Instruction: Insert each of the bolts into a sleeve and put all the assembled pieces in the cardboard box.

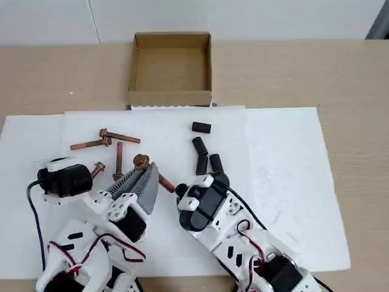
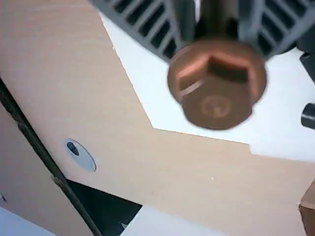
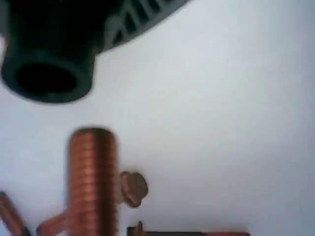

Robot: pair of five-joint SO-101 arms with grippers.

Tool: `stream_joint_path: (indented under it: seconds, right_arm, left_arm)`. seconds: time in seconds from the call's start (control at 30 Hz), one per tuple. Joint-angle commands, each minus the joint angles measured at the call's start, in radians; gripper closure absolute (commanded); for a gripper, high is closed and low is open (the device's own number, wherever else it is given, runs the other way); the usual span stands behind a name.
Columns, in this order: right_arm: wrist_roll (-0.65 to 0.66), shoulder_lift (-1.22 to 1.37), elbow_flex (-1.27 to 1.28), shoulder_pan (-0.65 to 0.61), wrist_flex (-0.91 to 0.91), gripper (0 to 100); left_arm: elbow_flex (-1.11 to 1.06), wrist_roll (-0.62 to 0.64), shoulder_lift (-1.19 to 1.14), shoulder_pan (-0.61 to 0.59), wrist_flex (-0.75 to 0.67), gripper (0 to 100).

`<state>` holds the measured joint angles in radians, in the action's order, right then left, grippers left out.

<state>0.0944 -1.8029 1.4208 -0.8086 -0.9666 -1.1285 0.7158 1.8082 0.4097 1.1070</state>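
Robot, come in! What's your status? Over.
Left gripper shut on bolt. Right gripper shut on sleeve. Bolt tip close to sleeve mouth, not in. Nothing between them.

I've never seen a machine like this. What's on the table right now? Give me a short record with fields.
Surface: table with white paper spread over it
Left claw: shut on a copper bolt
Right claw: shut on a black sleeve
Joined yet: no, the bolt's threaded tip is near the sleeve but outside it
Loose bolts: several on the paper's left half
Loose sleeves: a few on the paper, towards the box
Cardboard box: at the paper's far edge, no pieces in it
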Motion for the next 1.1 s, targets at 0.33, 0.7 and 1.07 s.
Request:
stream_joint_path:
  seconds: [0.33, 0.7, 1.07]
  right_arm:
    - [0.020, -0.007, -0.012, -0.059, 0.059, 99.5]
    - [0.020, -0.010, -0.014, -0.058, 0.058, 99.5]
    - [0.020, -0.008, -0.061, -0.058, 0.058, 99.5]
  left_arm:
    - [-0.050, 0.005, 0.006, 0.051, -0.072, 99]
    - [-0.064, -0.075, 0.006, 0.054, -0.058, 99]
    - [-0.065, -0.077, 0.006, 0.092, -0.008, 99]
